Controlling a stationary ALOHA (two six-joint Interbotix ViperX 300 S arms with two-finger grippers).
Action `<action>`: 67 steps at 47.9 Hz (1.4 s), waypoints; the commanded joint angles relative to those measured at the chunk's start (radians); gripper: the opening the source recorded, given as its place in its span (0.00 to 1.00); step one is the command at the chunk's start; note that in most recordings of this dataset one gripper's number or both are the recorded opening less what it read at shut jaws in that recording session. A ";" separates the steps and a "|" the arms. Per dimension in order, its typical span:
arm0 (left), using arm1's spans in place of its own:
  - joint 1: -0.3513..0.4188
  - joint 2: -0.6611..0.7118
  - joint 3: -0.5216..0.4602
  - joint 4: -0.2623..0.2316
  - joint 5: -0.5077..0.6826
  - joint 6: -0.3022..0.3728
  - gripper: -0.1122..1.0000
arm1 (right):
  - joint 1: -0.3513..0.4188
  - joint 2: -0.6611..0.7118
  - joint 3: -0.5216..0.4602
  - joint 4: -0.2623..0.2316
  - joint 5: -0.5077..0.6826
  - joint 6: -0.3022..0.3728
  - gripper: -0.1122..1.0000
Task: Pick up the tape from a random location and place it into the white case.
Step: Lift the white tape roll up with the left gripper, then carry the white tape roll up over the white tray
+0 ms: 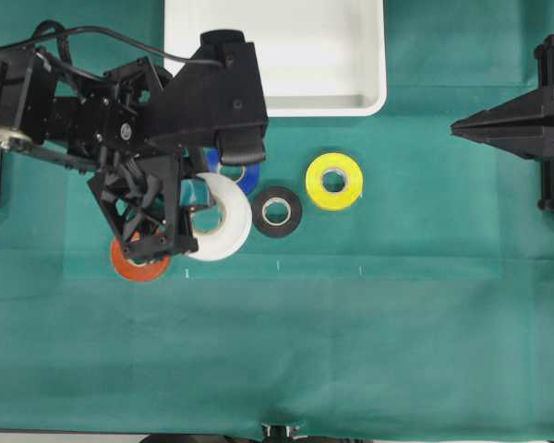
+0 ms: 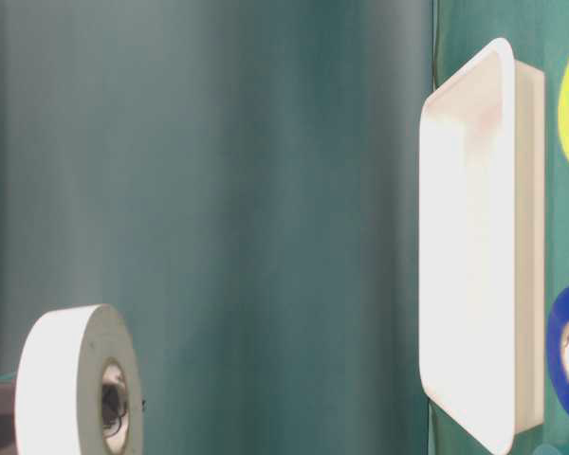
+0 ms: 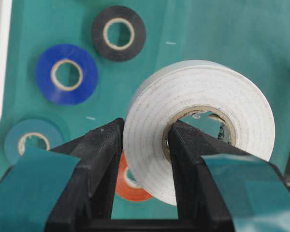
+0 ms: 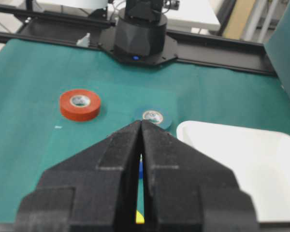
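My left gripper pinches the tape through its wall, 1 jaw in the core, lifted above the cloth; I carry it level to the white case; right gripper idles closed.

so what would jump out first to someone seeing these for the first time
The left hand stands out first: it is shut on the white tape, one finger through the core and one outside the ring, above the green cloth. Next is the white case at the top edge of the overhead view, with the black roll and yellow roll lying below it. The right hand sits shut at the right side, away from the rolls.
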 commanded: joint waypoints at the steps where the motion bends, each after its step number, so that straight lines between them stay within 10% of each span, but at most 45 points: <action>1: 0.025 -0.034 -0.005 0.003 -0.003 0.008 0.34 | 0.003 0.006 -0.029 0.000 -0.003 0.000 0.10; 38: 0.388 -0.048 0.011 0.003 -0.003 0.126 0.34 | 0.003 0.006 -0.029 0.000 0.005 0.000 0.10; 67: 0.459 -0.040 0.020 0.003 -0.008 0.126 0.34 | 0.003 0.006 -0.029 0.000 0.012 -0.003 0.10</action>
